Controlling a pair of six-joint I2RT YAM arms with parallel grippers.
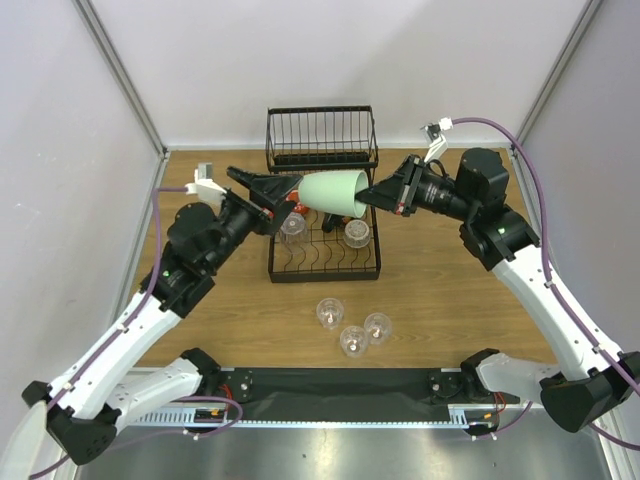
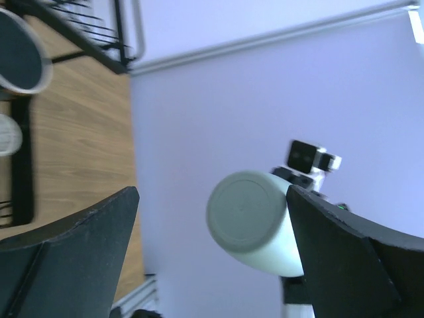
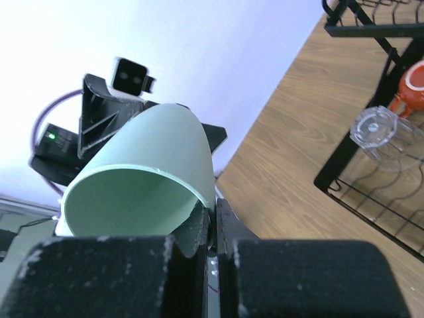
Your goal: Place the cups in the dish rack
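Observation:
A mint-green cup [image 1: 335, 193] hangs on its side above the black wire dish rack [image 1: 323, 268]. My right gripper [image 1: 366, 197] is shut on the cup's rim, one finger inside the mouth and one outside [image 3: 215, 222]. The cup [image 3: 149, 165] points its flat base [image 2: 246, 211] at my left gripper [image 1: 291, 192]. That gripper [image 2: 212, 242] is open wide just short of the base. In the rack stand two clear tumblers [image 1: 293, 228] [image 1: 357, 233] and a red mug [image 1: 300, 206].
Three clear tumblers [image 1: 330, 313] [image 1: 353, 341] [image 1: 377, 328] stand on the wooden table in front of the rack. The rack's raised wire basket [image 1: 321, 138] is at its far end. A mug with a dark inside [image 2: 16, 56] shows in the left wrist view. Grey walls enclose the table.

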